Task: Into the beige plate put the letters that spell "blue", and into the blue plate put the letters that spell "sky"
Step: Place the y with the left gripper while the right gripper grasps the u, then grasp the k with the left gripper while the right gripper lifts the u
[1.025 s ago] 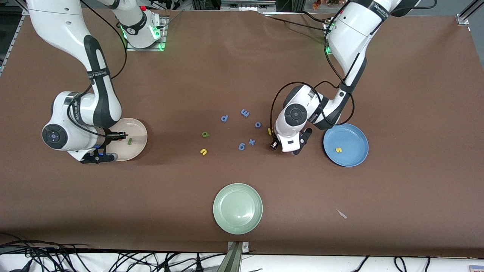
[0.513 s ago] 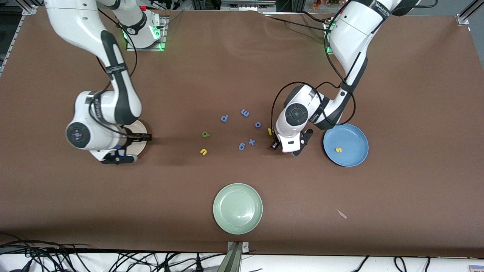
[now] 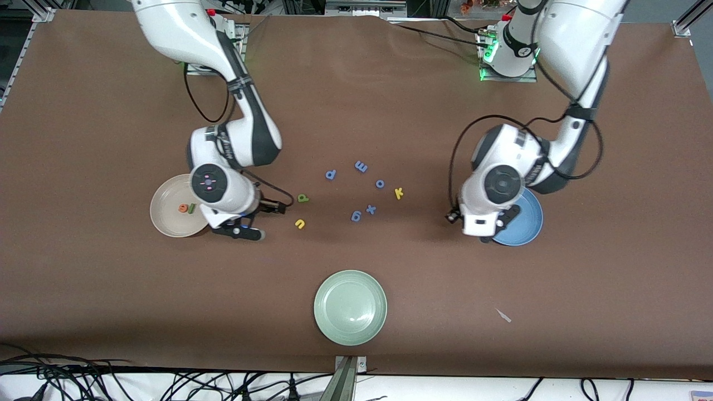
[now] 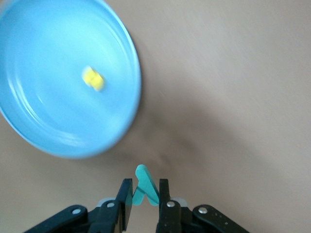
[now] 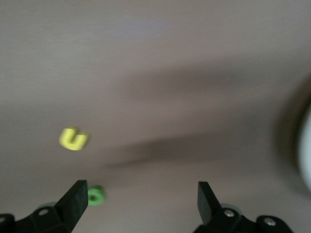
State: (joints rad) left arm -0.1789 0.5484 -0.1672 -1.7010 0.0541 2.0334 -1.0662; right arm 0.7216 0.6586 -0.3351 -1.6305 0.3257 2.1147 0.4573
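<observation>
Both arms have swung away from where they worked: the right gripper (image 3: 245, 220), jaws spread and empty, has left the beige plate (image 3: 164, 223), now holding the orange e (image 3: 182, 208) and green l (image 3: 191, 209), and hangs beside the yellow u (image 3: 299, 224) and olive b (image 3: 302, 197). The left gripper (image 4: 144, 196), clenched on the teal y (image 4: 145, 185), has carried it to the blue plate (image 4: 121, 104), where the yellow s (image 4: 93, 79) lies. By the look of it, u, b, y and the yellow k (image 3: 399, 193) remain unplaced.

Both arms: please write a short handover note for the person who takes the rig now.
Left gripper: shut on teal y, beside the blue plate.
Right gripper: open, empty, over the table near yellow u and olive-green b.
Done: orange e and dark green l in beige plate; yellow s in blue plate.
Left: drop y; move yellow k, u, b.
</observation>
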